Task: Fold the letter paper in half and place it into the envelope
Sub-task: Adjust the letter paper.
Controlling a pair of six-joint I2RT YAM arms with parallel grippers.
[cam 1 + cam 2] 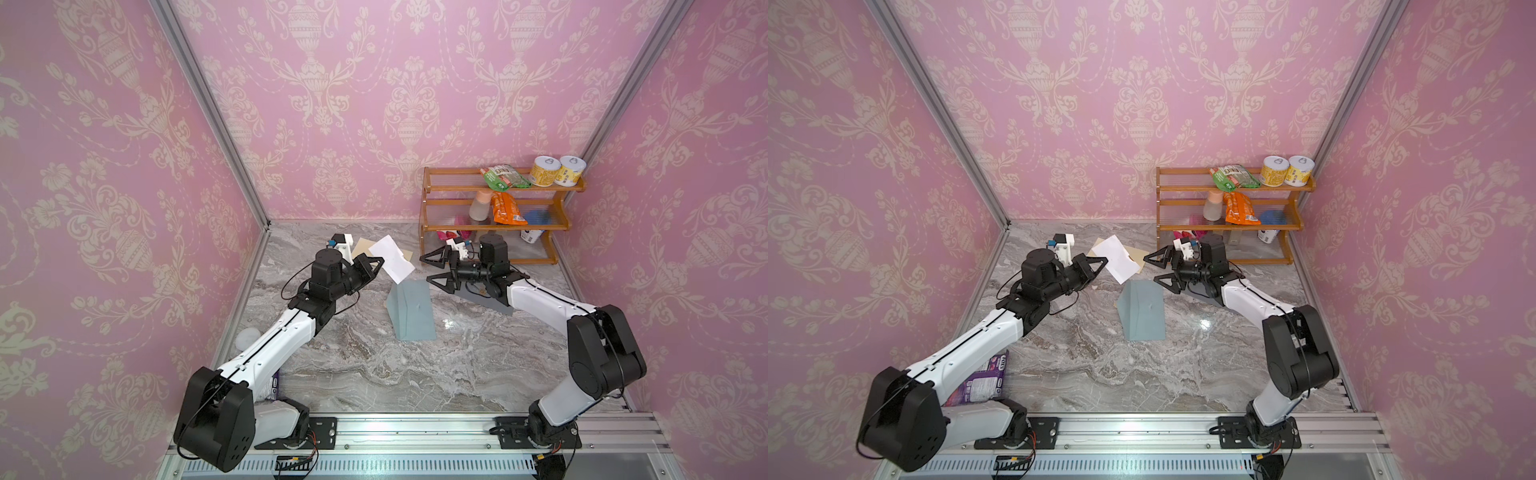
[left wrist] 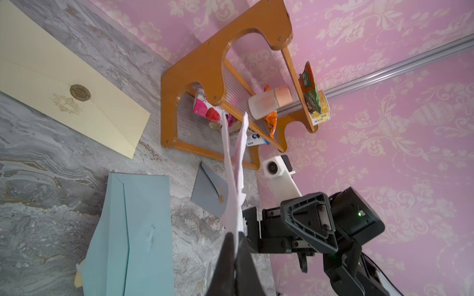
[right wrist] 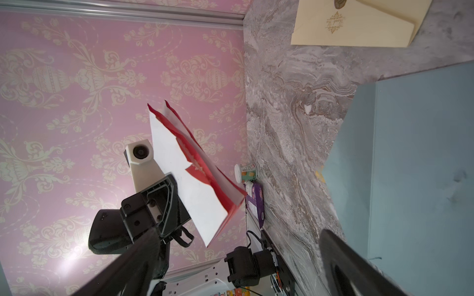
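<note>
The folded white letter paper (image 1: 392, 257) (image 1: 1115, 257) hangs in the air above the back of the marble table, and my left gripper (image 1: 380, 262) (image 2: 236, 237) is shut on its edge. From the right wrist the paper (image 3: 195, 192) shows red along its inner edges. My right gripper (image 1: 424, 269) (image 3: 239, 232) stands open just right of the paper with nothing between its fingers. A light blue envelope (image 1: 411, 309) (image 2: 138, 230) lies on the table below the paper, its flap side up.
A cream envelope (image 1: 361, 247) lies behind the paper. A grey envelope (image 2: 209, 194) lies under my right arm. A wooden shelf rack (image 1: 498, 226) with cans and snack bags stands at the back right. A purple packet (image 1: 984, 382) lies by the left arm's base.
</note>
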